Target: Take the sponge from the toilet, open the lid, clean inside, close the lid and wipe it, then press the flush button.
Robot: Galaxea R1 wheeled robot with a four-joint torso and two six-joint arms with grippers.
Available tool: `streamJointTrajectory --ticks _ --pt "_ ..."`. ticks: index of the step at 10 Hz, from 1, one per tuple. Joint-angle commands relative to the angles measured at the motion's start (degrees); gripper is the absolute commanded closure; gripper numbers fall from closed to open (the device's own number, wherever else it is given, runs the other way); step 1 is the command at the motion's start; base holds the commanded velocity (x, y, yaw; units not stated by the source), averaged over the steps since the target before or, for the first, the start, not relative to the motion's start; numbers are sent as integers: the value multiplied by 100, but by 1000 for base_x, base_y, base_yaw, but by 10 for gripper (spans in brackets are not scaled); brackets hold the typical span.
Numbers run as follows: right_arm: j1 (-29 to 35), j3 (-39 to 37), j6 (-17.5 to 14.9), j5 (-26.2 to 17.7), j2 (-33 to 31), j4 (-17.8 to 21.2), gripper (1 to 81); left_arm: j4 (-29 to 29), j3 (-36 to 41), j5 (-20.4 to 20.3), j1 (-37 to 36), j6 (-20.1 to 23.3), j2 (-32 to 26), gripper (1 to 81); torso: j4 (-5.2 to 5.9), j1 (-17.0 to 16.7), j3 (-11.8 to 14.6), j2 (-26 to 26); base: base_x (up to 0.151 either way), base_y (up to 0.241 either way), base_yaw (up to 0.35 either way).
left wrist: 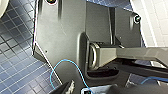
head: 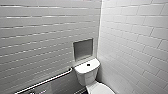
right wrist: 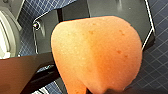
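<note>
Right wrist view: the sponge (right wrist: 97,52) is clamped in the right pincer (right wrist: 106,90), apparently closed on it. A firm squeeze is advised while the toilet (head: 88,71), lower centre of the head view, is squared up.

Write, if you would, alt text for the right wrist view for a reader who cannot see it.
A bright orange sponge sits close to the camera, in front of the robot's dark plate. Behind it lies a floor of small blue tiles, with part of the white toilet at one edge.
</note>
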Motion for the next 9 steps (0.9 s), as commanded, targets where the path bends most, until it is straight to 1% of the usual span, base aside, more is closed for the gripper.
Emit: streamJointTrajectory --ticks 1,9 --pt "136 9 17 -376 -62 -54 811 -69 69 424 -167 2 -67 10 0 0 0 0 81 0 0" --pt "83 -27 17 -376 -45 -63 811 -69 78 424 -167 11 -59 10 0 0 0 2 81 0 0"
